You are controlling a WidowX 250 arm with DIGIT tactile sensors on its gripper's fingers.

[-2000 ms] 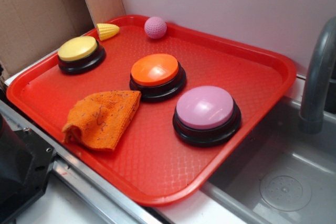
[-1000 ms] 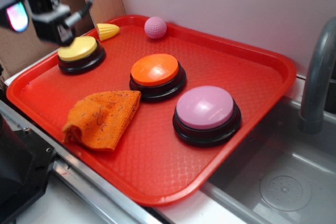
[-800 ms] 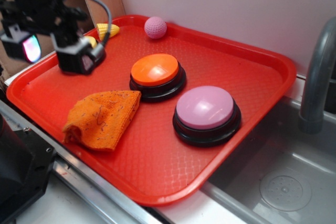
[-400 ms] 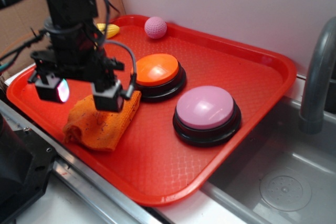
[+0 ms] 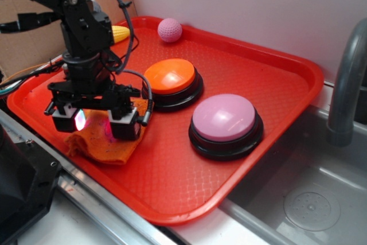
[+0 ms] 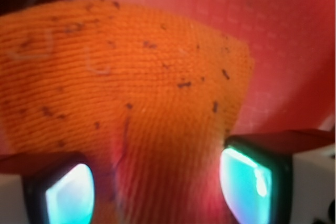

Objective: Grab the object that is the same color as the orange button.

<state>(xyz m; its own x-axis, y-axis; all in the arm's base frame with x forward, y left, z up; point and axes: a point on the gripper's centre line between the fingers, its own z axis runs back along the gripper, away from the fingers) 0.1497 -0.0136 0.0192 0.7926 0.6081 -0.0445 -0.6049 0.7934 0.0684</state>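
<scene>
The orange knitted cloth (image 5: 109, 142) with dark specks lies on the front left of the red tray (image 5: 275, 78). My gripper (image 5: 96, 123) is down over it, jaws open, one finger on each side of the cloth's middle. In the wrist view the cloth (image 6: 131, 103) fills the frame between my two glowing fingertips (image 6: 247, 182), and my gripper (image 6: 157, 192) is spread wide over it. The orange button (image 5: 170, 76) with its black base stands just right of the gripper, behind the cloth.
A pink-topped button (image 5: 225, 120) stands right of the orange one. A pink ball (image 5: 170, 29) and a yellow corn toy (image 5: 120, 32) lie at the tray's back. The arm hides the yellow button. A sink (image 5: 309, 199) and faucet (image 5: 347, 84) are at right.
My arm has come in from the upper left, passed over the yellow button, and lowered onto the cloth. The cloth and buttons have not moved.
</scene>
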